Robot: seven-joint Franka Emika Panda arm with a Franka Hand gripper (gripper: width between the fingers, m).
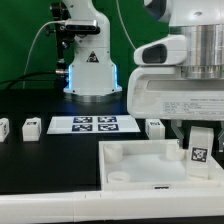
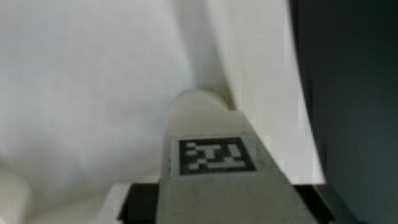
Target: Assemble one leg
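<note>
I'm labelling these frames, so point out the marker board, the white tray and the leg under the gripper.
marker board (image 1: 93, 124), exterior view, on its tagged top face.
tray (image 1: 112, 152), exterior view, on its left rim.
leg (image 1: 200, 146), exterior view, on its front face just above the tag.

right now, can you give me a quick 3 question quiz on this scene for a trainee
1. True or false: the gripper holds a leg over the tray.
2. How many legs lie loose on the table in the exterior view?
3. The marker board lies: A) inside the tray, B) behind the tray, C) on the gripper.

Key:
1. True, at the tray's corner on the exterior view's right.
2. Three.
3. B.
</note>
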